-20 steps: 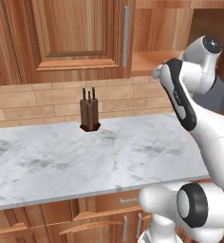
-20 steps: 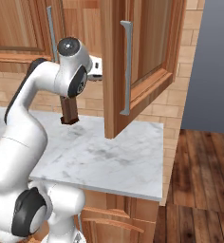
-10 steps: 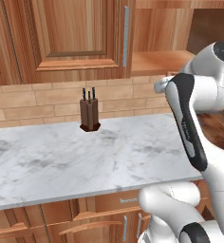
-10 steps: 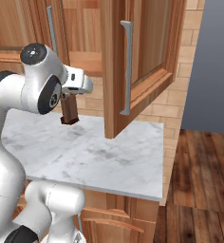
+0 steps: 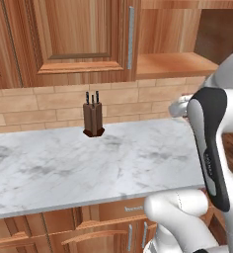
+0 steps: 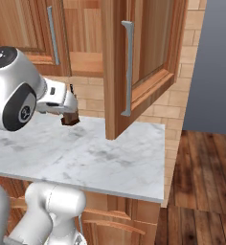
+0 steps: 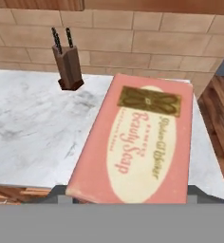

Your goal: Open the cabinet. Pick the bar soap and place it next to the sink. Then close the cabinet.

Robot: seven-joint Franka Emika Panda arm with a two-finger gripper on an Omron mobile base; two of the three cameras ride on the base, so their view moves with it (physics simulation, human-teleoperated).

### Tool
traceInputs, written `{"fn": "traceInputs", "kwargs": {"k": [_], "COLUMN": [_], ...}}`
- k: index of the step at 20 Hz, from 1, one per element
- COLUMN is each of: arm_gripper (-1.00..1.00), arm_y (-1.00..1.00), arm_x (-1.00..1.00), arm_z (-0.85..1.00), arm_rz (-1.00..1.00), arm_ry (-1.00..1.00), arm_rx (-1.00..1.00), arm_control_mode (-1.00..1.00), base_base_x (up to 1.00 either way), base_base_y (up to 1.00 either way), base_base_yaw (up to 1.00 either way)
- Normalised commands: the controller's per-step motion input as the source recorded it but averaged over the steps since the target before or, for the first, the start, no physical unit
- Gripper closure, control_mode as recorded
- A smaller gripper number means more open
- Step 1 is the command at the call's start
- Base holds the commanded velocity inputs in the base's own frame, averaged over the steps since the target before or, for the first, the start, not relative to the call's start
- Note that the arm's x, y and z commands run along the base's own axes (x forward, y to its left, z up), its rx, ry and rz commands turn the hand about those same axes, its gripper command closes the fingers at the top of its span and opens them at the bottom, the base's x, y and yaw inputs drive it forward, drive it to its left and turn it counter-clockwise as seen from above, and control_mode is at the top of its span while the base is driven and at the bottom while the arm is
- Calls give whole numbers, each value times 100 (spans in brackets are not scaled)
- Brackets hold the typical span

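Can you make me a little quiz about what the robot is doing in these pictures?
1. True or false: the right door of the cabinet stands open.
2. What is the gripper holding? A) a knife B) the bar soap C) a fruit
3. Fill in: the knife block stands on the ____ counter, near the brick wall.

Key: 1 true; 2 B; 3 marble.

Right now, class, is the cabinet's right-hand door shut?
No: in the right base view the cabinet door stands swung out over the counter, its handle facing us.
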Motion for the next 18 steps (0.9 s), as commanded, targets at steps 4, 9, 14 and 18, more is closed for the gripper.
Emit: {"fn": "traceInputs", "kwargs": {"k": [4,9,14,18], "arm_gripper": [100,100,100,100], "arm_y": [0,0,0,0], "arm_x": [-57,-30,0,0], "arm_z": [-14,-7,0,0], "arm_rz": [0,2,0,0], "arm_ry": [10,3,0,0], "arm_rx": [-9,-3,0,0], "arm_control_mode": [-100,100,100,100], "base_base_x": [0,-53,-93,-79], "base_base_y": [0,0,22,51], "base_base_yaw": [0,19,60,75]}}
